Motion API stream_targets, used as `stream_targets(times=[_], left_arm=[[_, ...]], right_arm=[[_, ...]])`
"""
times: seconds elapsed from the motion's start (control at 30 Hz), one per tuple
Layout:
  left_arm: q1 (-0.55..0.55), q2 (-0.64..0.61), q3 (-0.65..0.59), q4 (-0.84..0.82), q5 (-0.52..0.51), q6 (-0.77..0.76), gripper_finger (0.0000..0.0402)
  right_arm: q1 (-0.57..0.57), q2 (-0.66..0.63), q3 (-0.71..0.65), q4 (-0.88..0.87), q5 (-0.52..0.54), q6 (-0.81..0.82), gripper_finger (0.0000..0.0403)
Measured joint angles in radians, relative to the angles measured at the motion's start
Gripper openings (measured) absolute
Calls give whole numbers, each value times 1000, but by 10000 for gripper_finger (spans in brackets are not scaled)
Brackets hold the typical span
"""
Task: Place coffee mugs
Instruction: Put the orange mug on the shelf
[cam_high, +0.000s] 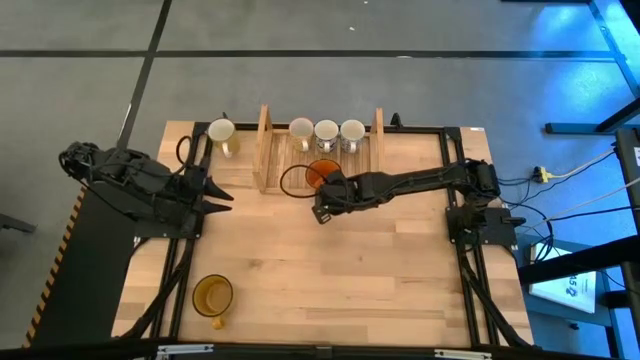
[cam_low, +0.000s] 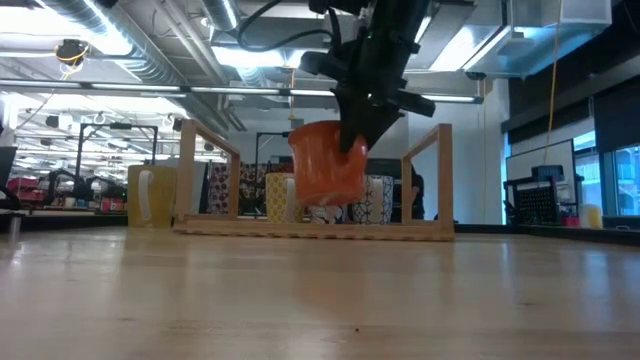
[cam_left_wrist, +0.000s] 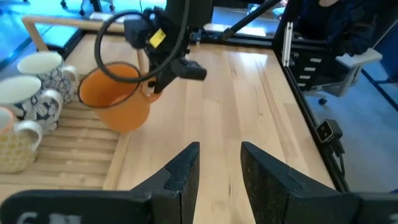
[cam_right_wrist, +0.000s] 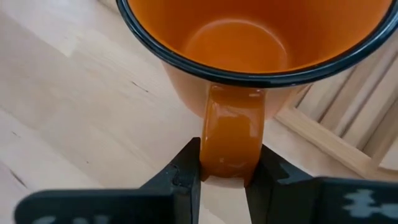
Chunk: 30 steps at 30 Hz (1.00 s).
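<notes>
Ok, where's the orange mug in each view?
High: orange mug at the wooden rack's front edge, held by the right hand.
Low: centre, hanging clear of the table.
Left wrist: upper left.
Right wrist: fills the top, handle pinched.
Shared landmark: the rack.

— How is the scene lit?
— Bright ceiling strip lights (cam_low: 250, 45) are seen in the low view; blue light is cast on the floor (cam_high: 560, 60) at far right.
— Any glare or blur?
— A soft sheen is shown inside the orange mug (cam_right_wrist: 249, 37); the near tabletop (cam_low: 300, 310) is blurred.
</notes>
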Motion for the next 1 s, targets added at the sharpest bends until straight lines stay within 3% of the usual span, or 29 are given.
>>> stream_targets(times=[0.3, 0.53, 1.0], left_arm=[[0, -8, -26, 27, -5, -11, 111], [0, -8, -26, 29, -30, -13, 111], [0, -8, -26, 37, -52, -17, 111]], right_arm=[[-12, -8, -132, 167, -35, 27, 68], [-24, -10, -144, 180, -20, 49, 68], [-23, -34, -145, 79, 167, 214, 68]])
